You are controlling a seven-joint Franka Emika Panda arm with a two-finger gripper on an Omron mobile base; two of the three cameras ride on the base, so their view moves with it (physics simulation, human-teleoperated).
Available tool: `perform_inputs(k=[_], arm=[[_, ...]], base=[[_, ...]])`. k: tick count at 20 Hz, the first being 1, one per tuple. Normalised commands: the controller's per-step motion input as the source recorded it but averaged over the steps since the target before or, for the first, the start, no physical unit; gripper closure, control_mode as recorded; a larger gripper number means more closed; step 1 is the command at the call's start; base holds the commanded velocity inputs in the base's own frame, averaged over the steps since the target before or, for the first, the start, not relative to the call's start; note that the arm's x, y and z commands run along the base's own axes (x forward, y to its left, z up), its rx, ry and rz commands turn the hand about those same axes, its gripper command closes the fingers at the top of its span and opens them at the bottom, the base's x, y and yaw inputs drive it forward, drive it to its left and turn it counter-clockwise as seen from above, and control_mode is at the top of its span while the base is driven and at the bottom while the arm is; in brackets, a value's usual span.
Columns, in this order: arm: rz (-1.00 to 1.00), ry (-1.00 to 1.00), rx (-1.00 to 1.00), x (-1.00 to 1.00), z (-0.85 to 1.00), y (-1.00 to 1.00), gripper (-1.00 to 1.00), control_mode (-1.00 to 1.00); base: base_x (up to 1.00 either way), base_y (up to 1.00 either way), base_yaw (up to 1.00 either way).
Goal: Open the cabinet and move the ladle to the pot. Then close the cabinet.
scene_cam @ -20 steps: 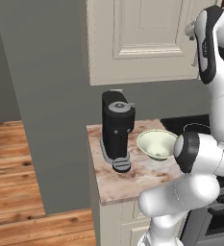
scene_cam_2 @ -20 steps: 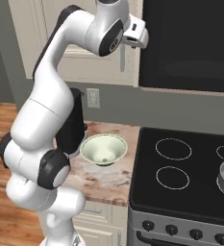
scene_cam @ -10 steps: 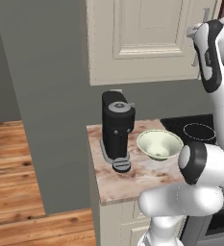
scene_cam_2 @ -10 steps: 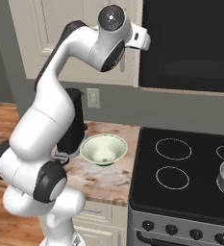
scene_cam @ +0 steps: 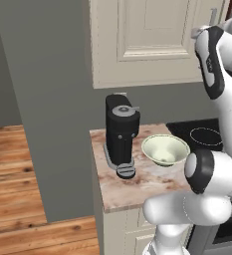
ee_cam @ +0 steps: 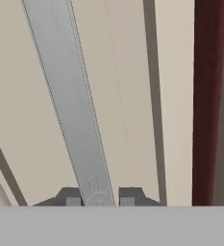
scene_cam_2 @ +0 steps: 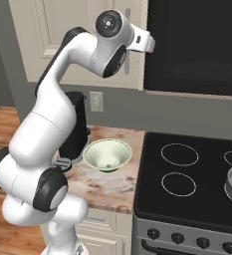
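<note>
The robot's white wrist hides part of the long grey bar handle point(scene_cam_2: 128, 35) in the right base view, and the upper frame edge crops the cream-white raised-panel wall cabinet point(scene_cam: 147, 40) above the bench's back edge. In the hand view the jaws point(ee_cam: 99, 197) stand either side of the handle, clamped on it. The door looks shut. A black coffee machine point(scene_cam: 121, 134) and pale green bowl point(scene_cam: 165, 149) stand mid-bench.
</note>
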Motion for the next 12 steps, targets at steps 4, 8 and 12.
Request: perform_inputs(k=[4, 8, 12], arm=[[0.0, 0.04, 0.0, 0.79, -0.55, 0.04, 1.0, -1.0], [0.04, 0.0, 0.0, 1.0, -0.97, 0.1, 1.0, -1.0], [0.07, 0.0, 0.0, 1.0, -1.0, 0.01, 1.0, -1.0]], base=[[0.0, 0.0, 0.0], [0.0, 0.0, 0.0], [0.0, 0.0, 0.0]])
